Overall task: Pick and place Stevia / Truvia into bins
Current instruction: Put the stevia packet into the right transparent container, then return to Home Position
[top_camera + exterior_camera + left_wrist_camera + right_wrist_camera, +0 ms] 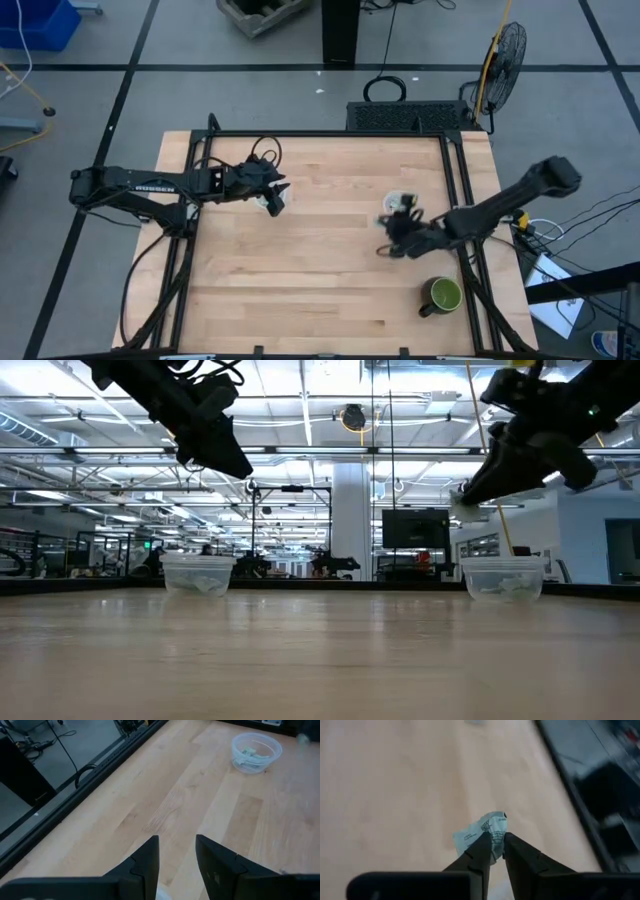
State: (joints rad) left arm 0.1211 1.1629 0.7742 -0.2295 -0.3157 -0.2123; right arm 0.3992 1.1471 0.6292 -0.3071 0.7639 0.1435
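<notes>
Two clear cups [198,573] [503,577], one green mug [444,294], one held sachet [485,833]

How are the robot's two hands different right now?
The right hand pinches a crumpled sachet between its fingers, while the left hand holds nothing and its fingers stand apart. From above, the left hand hangs over one clear cup, and the right hand sits near the other cup, not over it. Both are dark, two-fingered, and raised off the table.

Left tool [176,855] hovers parted; right tool [496,851] hangs raised, pinched closed.
</notes>
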